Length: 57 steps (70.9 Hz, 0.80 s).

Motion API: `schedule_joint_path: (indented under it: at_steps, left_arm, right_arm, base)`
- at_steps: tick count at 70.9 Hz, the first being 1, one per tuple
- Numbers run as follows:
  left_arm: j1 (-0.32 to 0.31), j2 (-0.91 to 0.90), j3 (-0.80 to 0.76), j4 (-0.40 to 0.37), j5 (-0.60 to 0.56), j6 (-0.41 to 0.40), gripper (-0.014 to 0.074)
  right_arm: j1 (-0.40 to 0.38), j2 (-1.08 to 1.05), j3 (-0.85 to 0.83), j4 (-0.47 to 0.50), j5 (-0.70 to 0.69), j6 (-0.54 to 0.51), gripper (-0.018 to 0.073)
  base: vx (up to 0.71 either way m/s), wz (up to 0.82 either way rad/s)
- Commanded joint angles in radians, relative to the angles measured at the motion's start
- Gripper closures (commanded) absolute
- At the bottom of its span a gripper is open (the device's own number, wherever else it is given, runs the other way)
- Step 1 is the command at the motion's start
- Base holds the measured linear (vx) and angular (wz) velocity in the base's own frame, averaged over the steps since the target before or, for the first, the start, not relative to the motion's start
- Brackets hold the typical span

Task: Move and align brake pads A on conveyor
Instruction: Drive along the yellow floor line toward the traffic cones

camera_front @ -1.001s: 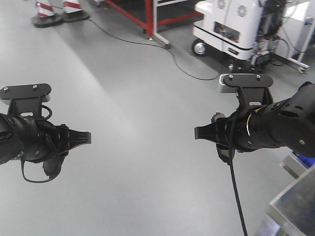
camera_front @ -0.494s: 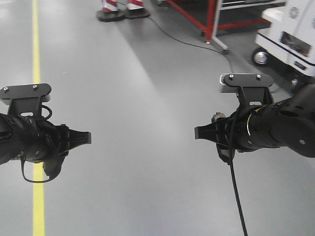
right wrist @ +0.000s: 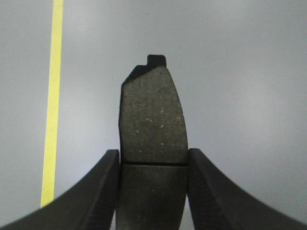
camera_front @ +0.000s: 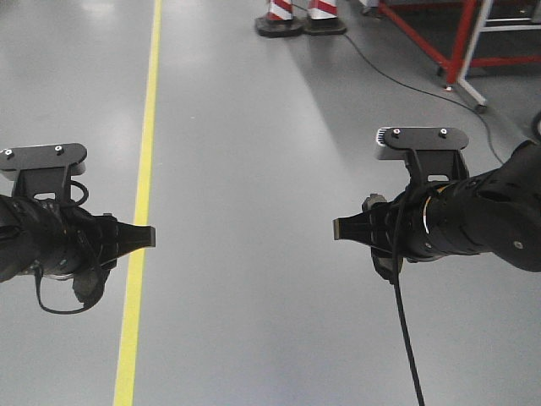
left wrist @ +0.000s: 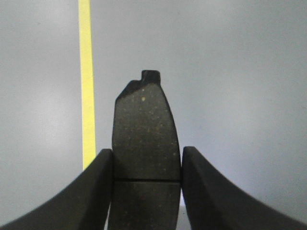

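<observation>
Each gripper holds one brake pad A over bare grey floor. In the left wrist view a dark grey pad (left wrist: 146, 129) with a cross groove stands lengthwise between the fingers, and my left gripper (left wrist: 147, 152) is shut on its long edges. The right wrist view shows the same: a pad (right wrist: 152, 115) with my right gripper (right wrist: 152, 153) shut on it. From the front, the left gripper (camera_front: 145, 237) and the right gripper (camera_front: 340, 228) point at each other, well apart, and the pads show only edge-on. The conveyor is out of view.
A yellow floor line (camera_front: 139, 220) runs under the left arm. Two red-and-white cone bases (camera_front: 300, 19) and a red metal frame (camera_front: 444, 46) stand at the back right. A black cable (camera_front: 407, 338) hangs from the right arm.
The whole floor scene has slid to the right: the white cart and steel table have left the view and the yellow line has come in. Both arms keep their pose and their pads.
</observation>
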Motion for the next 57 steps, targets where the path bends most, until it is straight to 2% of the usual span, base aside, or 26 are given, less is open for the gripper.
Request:
schedule_joint_path:
  at_steps: [1, 26, 57]
  left_arm:
    - [-0.005, -0.034, -0.026, 0.026, -0.036, -0.002, 0.0493]
    - [-0.005, -0.034, -0.026, 0.026, -0.036, -0.002, 0.0493]
    - [-0.005, -0.034, -0.026, 0.026, -0.036, -0.002, 0.0493]
  right_arm:
    - [-0.001, -0.037, -0.028, -0.03, -0.05, -0.001, 0.0565]
    - [-0.001, -0.037, -0.028, -0.03, -0.05, -0.001, 0.0565]
    - [-0.001, -0.037, -0.028, -0.03, -0.05, -0.001, 0.0565]
  base:
    - [0.1, 0.32]
    - [0.11, 0.22]
    - [0.22, 0.04]
